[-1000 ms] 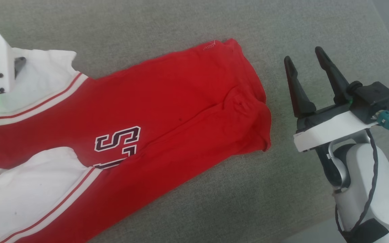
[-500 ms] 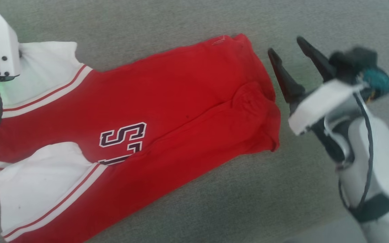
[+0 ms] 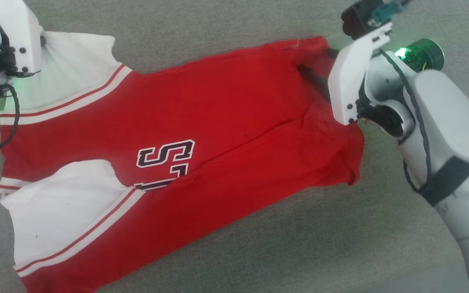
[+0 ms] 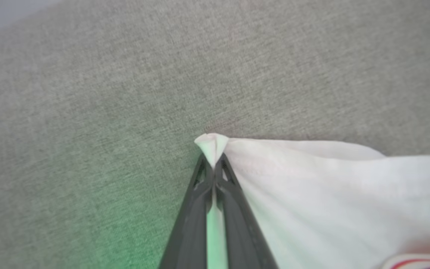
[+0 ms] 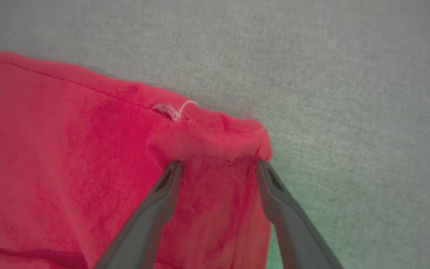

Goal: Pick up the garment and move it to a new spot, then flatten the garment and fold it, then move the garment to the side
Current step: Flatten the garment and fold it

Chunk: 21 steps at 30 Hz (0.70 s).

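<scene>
**Head view.** A small red jersey shirt point(image 3: 226, 106) with white sleeves, striped armhole trim and black lettering lay spread on the grey woven cloth surface point(image 3: 259, 252). The sleeves pointed toward my left and the hem toward my right, with one long crease down the body. My left wrist point(image 3: 14, 40) sat over the far white sleeve point(image 3: 75, 69), and my right wrist point(image 3: 352, 81) over the far hem corner.

**Left wrist view.** My left fingers point(image 4: 212, 166) were pressed together on the sleeve's corner. A small peak of cloth stood out past the tips.

**Right wrist view.** My right fingers point(image 5: 218, 166) stood wide apart with the tips on the red cloth just short of the hem corner. A ridge of cloth was pushed up ahead of them, and nothing was pinched yet. A loose thread point(image 5: 185, 106) showed at the seam.

**Handling, my judgement.**
- The shirt was light, limp, thin knit with no stiffness, so it should sag between two holds.
- It was neither slippery nor fragile, though the thread could snag.
- The best holds were the stitched edges, the sleeve corner and the hem corner along the same long side.
- The right pinch needed to bite deep enough to take both layers.
</scene>
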Motion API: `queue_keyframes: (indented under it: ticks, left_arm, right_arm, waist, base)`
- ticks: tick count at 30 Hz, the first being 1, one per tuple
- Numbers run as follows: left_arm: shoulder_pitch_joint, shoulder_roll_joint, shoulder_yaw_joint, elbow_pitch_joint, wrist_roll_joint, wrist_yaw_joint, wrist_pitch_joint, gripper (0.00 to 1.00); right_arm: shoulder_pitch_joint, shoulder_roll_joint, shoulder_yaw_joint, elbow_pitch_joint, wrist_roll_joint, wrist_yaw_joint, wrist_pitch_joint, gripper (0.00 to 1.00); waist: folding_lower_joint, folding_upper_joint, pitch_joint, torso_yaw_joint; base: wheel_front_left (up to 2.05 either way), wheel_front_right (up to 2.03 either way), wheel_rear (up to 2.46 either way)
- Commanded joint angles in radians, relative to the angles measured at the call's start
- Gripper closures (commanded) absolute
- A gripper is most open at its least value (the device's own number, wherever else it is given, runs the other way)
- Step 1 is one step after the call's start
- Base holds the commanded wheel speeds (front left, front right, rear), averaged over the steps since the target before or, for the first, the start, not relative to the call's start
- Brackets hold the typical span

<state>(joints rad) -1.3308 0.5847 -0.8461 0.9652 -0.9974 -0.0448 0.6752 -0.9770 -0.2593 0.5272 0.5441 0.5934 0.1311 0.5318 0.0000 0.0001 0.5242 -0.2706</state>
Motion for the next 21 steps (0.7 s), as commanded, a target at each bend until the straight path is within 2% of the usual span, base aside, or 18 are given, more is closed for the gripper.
queue_keyframes:
  ticks: [1,3,4,5,6,14,21]
  left_arm:
    - [0.034,-0.015,-0.017,0.027,0.008,-0.001,-0.001,1.00]
    - [0.028,-0.022,-0.017,0.036,0.007,-0.006,-0.011,1.00]
    - [0.026,-0.026,-0.018,0.040,0.007,-0.009,-0.015,1.00]
    - [0.025,-0.032,-0.017,0.043,0.006,-0.011,-0.019,1.00]
    - [0.022,-0.036,-0.015,0.046,0.003,-0.013,-0.027,1.00]
    - [-0.013,-0.056,-0.018,0.054,0.004,-0.034,-0.031,1.00]
    - [-0.029,-0.080,-0.026,0.022,-0.013,-0.051,0.002,1.00]
  right_arm:
    - [-0.033,0.002,0.029,0.036,0.022,-0.001,0.034,0.00]
    - [-0.057,0.007,0.064,0.076,0.049,0.000,0.070,0.00]
    - [-0.065,0.007,0.081,0.093,0.062,0.000,0.089,0.17]
    - [-0.075,0.005,0.103,0.105,0.069,0.000,0.104,0.65]
    - [-0.083,-0.001,0.117,0.113,0.079,0.000,0.108,1.00]
    - [-0.117,-0.054,0.165,0.145,0.101,-0.001,0.030,1.00]
    - [-0.085,-0.115,0.182,0.142,0.124,-0.001,-0.049,1.00]
  waist:
    - [0.0000,-0.0001,0.004,0.006]
    - [0.0000,-0.0001,0.005,0.011]
    - [0.0000,-0.0001,0.005,0.015]
    - [0.0000,-0.0001,0.003,0.019]
    - [0.0000,-0.0001,0.001,0.025]
    - [0.0000,-0.0001,-0.044,0.070]
    - [0.0000,-0.0001,-0.114,0.125]
  base:
    - [0.00,0.00,0.00]
    - [0.00,0.00,0.00]
    - [0.00,0.00,0.00]
    - [0.00,0.00,0.00]
    - [0.00,0.00,0.00]
    - [0.00,0.00,0.00]
    - [0.00,0.00,0.00]
